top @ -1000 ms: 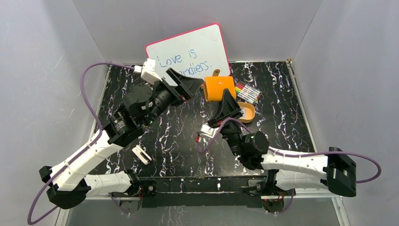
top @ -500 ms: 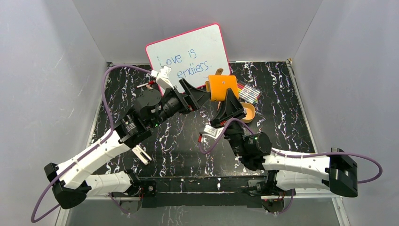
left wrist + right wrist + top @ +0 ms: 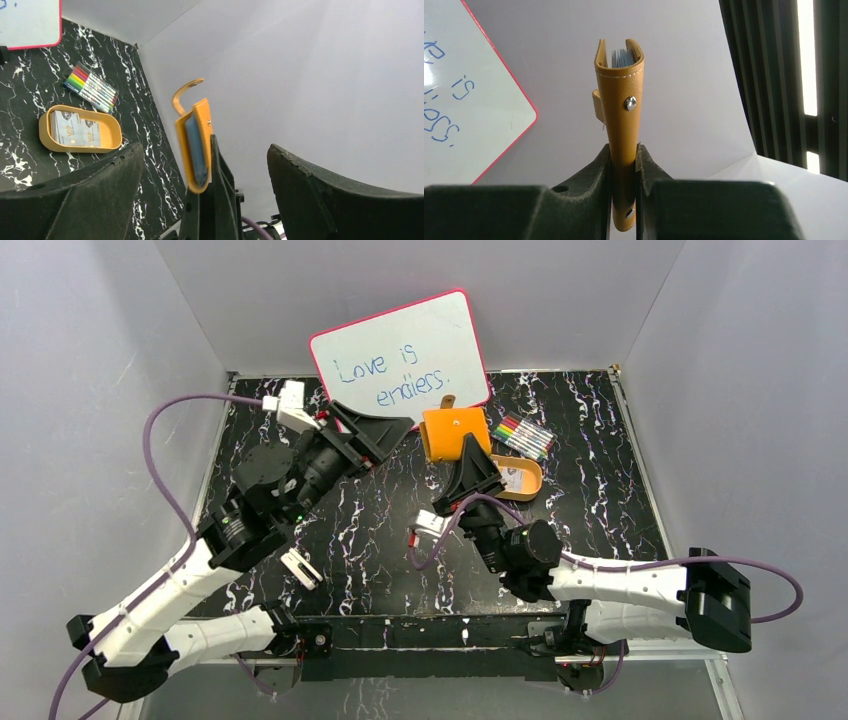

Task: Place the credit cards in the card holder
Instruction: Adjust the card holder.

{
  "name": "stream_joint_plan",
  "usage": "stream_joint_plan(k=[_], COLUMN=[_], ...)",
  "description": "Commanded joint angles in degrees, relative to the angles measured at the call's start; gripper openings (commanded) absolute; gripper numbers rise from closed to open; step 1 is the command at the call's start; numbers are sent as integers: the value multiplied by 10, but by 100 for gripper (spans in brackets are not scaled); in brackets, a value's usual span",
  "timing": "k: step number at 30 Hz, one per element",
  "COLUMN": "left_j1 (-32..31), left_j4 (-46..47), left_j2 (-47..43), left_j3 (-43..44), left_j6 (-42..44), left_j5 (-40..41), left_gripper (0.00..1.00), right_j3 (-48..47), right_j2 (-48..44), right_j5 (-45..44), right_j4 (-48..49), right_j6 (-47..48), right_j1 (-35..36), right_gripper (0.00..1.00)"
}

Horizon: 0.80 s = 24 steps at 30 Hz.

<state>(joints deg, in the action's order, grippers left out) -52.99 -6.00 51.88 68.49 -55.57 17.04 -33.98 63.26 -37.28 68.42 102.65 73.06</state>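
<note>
My right gripper (image 3: 468,452) is shut on the lower edge of the orange-tan card holder (image 3: 455,432) and holds it upright above the table. In the right wrist view the card holder (image 3: 624,115) stands between my fingers (image 3: 624,155), snap button facing the camera, sleeves showing at its top. My left gripper (image 3: 392,437) is open and empty, just left of the holder and apart from it. Its wrist view shows the holder (image 3: 195,145) edge-on between its spread fingers (image 3: 205,152). The credit cards (image 3: 513,478) lie in the orange oval tray (image 3: 537,480); they also show in the left wrist view (image 3: 75,130).
A pink-rimmed whiteboard (image 3: 405,355) leans on the back wall. A pack of coloured markers (image 3: 525,437) lies behind the tray. A small white object (image 3: 300,568) lies near the left arm. Grey walls close in both sides.
My left gripper swung right toward the card holder, then drew back to the left. My right gripper shifted the holder slightly left and down.
</note>
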Motion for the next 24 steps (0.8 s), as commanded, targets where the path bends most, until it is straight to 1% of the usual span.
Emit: stream_joint_plan(k=[1,3,5,8,11,13,15,19,21,22,24], left_j1=[0,0,0,0,0,-1,0,0,0,0,0], left_j4=[6,20,15,-23,-21,-11,-3,15,31,38,41], left_j2=[55,66,77,91,85,80,78,73,67,67,68], left_j3=[33,33,40,57,45,35,29,17,5,2,-1], left_j6=[1,1,2,3,3,2,2,1,0,0,0], left_j5=[-33,-52,-57,-47,-35,-34,-39,-51,-58,-62,-71], left_gripper=[91,91,91,91,89,87,80,57,48,45,44], right_j3=[-37,-39,-43,-48,-50,-51,-51,-54,-55,-55,-58], right_j2=[12,19,26,31,35,38,42,44,44,44,44], right_j5=[3,3,2,1,1,1,1,0,0,-1,-2], right_j4=[38,42,45,46,46,49,51,56,58,60,61], right_j6=[6,9,11,13,14,13,14,14,15,15,15], right_j1=[9,11,13,16,17,19,19,20,21,21,21], right_gripper=[0,0,0,0,0,0,0,0,0,0,0])
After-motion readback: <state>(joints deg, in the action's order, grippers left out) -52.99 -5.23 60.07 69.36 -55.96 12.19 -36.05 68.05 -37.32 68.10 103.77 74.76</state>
